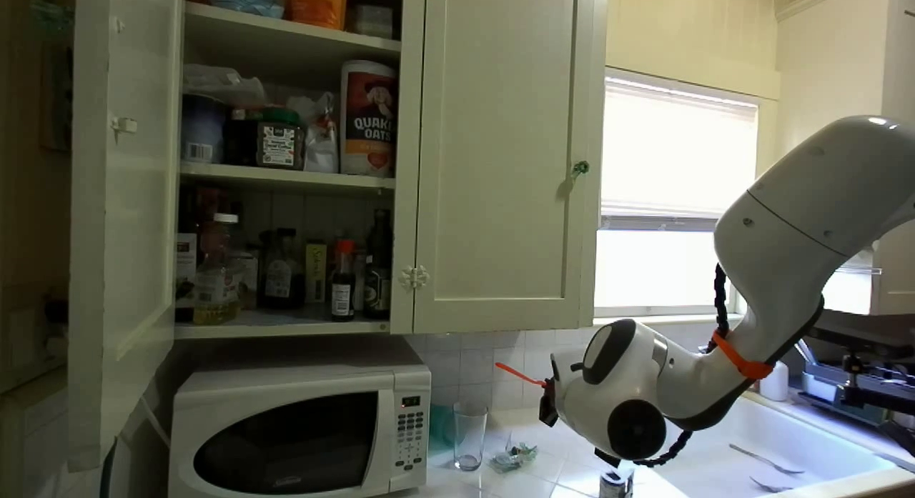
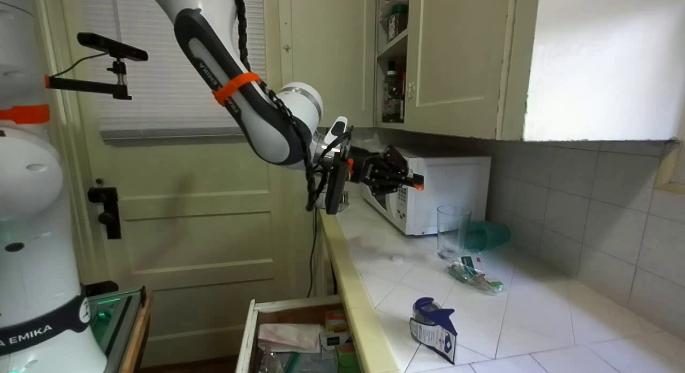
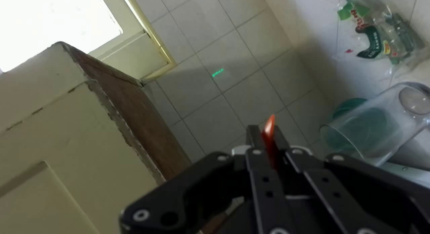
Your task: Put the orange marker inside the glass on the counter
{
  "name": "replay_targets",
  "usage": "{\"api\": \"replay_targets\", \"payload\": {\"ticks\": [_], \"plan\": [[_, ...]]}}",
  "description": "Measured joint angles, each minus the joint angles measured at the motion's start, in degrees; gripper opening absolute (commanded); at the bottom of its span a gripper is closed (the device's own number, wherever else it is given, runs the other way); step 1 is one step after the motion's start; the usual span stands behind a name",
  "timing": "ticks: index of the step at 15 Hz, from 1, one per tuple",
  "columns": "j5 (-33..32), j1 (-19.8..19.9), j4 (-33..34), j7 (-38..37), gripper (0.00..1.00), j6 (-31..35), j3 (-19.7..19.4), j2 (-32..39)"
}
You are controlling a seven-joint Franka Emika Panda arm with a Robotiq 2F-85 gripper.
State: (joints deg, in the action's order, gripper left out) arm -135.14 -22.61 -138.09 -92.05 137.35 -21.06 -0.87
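The orange marker [image 1: 520, 374] sticks out of my gripper [image 1: 547, 404] and is nearly level, tilted slightly up at its free end. In an exterior view only its orange tip [image 2: 419, 187] shows past the fingers [image 2: 409, 179]. In the wrist view the marker [image 3: 268, 131] lies between the two fingertips [image 3: 267, 138], which are shut on it. The clear glass [image 1: 470, 437] stands upright and empty on the counter; it also shows in an exterior view [image 2: 453, 234] and in the wrist view [image 3: 373, 130]. The marker is held higher than the glass rim and to one side of it.
A teal cup [image 2: 489, 235] lies behind the glass. A clear plastic bag [image 2: 475, 276] lies beside it. A white microwave [image 1: 300, 426] stands close by. A blue-and-white package [image 2: 434, 327] stands nearer the counter edge. Cabinets [image 1: 500, 155] hang above the counter. A drawer [image 2: 299, 335] is open.
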Motion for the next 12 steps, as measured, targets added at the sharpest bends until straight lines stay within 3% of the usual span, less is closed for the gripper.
{"api": "replay_targets", "payload": {"ticks": [3, 4, 5, 6, 7, 8, 12], "plan": [[-9.81, 8.96, 1.95, -9.42, 0.02, 5.96, 7.5, 0.01], [-9.91, 10.57, 2.77, -10.69, 0.02, 8.04, 9.6, -0.28], [-9.3, 11.48, 3.55, -10.84, 0.02, 9.78, 11.87, -0.79], [-9.01, 12.11, 4.02, -10.91, 0.09, 11.08, 13.73, -1.32], [-8.82, 12.6, 3.83, -10.87, 0.09, 11.51, 15.12, -1.86], [-8.74, 13.0, 3.24, -10.85, 0.02, 11.54, 15.98, -2.41], [-8.65, 14.37, 3.81, -11.64, 0.02, 11.53, 17.47, -2.47]]}}
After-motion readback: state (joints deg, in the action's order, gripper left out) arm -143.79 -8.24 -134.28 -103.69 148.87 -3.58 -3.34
